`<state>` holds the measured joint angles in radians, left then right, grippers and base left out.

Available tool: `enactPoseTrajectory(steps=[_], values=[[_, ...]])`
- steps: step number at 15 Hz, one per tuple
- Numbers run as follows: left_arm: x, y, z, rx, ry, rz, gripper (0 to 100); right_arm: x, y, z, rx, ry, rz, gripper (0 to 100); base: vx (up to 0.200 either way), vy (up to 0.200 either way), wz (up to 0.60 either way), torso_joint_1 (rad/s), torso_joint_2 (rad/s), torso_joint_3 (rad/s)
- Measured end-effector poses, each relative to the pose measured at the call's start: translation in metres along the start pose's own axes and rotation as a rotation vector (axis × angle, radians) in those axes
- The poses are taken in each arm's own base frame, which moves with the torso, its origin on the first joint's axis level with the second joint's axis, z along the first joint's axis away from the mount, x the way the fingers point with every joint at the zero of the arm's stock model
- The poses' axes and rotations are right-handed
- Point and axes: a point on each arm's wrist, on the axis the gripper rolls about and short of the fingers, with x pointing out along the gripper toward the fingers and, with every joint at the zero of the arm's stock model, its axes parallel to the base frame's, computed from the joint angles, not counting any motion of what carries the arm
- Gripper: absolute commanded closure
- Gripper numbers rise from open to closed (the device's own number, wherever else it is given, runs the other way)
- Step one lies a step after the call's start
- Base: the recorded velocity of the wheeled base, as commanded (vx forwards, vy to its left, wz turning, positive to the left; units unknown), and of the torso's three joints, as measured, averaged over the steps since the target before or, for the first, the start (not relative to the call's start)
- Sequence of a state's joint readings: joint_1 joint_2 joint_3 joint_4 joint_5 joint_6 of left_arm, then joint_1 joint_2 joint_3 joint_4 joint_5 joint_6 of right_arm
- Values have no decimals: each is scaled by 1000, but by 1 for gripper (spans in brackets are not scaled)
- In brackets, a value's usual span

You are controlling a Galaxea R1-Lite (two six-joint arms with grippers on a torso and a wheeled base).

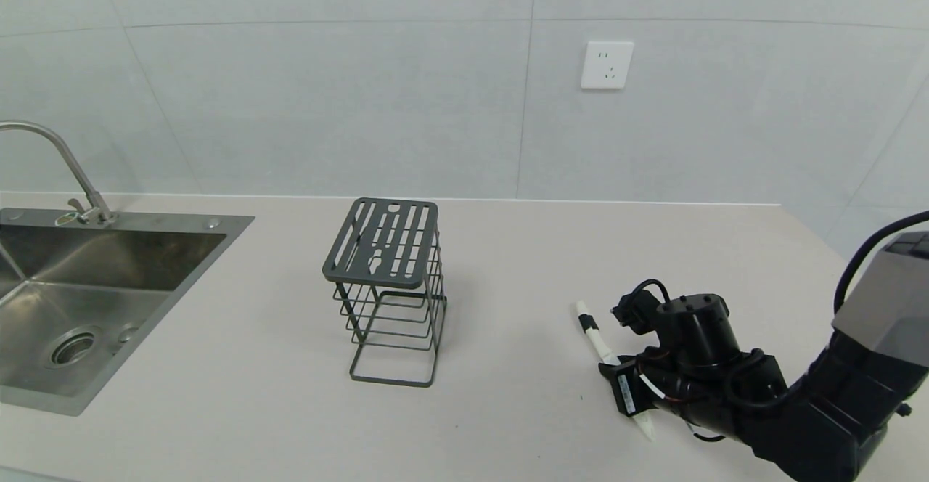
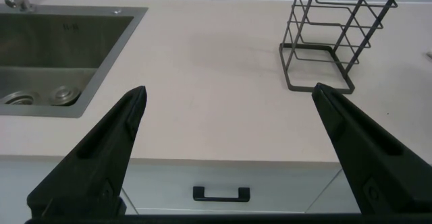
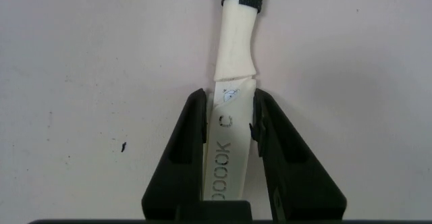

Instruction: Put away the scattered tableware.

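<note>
A white knife (image 1: pixel 596 337) with a black band near its far end lies on the pale counter (image 1: pixel 508 286), right of centre. My right gripper (image 1: pixel 625 386) is low over it. In the right wrist view the gripper (image 3: pixel 228 99) is shut on the knife (image 3: pixel 234 55), with a finger pressing each side of the printed white blade. A dark wire cutlery rack (image 1: pixel 385 286) with a slotted top stands mid-counter, well left of the knife. My left gripper (image 2: pixel 229 92) hangs open and empty above the counter's front edge, with the rack (image 2: pixel 331 42) beyond it.
A steel sink (image 1: pixel 145 222) with a curved faucet (image 1: pixel 65 155) is set into the counter's left end. The tiled back wall carries a white socket (image 1: pixel 607 64). A drawer handle (image 2: pixel 221 195) shows below the counter's front edge.
</note>
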<state>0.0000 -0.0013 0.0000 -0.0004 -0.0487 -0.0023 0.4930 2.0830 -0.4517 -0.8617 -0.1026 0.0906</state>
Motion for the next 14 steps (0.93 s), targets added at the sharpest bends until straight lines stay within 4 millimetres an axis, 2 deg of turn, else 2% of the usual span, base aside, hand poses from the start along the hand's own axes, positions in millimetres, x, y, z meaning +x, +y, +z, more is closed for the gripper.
enactPoseTrajectory(steps=[3,6,11,14], values=[[0,0,5,52,-52,4,0,-7,1,10,-14,-79,8,100,0,0,0,0,0,0],[-4,0,30,80,-294,11,0,-23,3,20,-15,-159,23,100,0,0,0,0,0,0],[-5,-3,34,82,-307,-100,0,-57,18,25,-37,-266,93,100,0,0,0,0,0,0],[0,-1,54,9,-257,-217,0,-78,23,36,-39,-381,157,100,0,0,0,0,0,0]])
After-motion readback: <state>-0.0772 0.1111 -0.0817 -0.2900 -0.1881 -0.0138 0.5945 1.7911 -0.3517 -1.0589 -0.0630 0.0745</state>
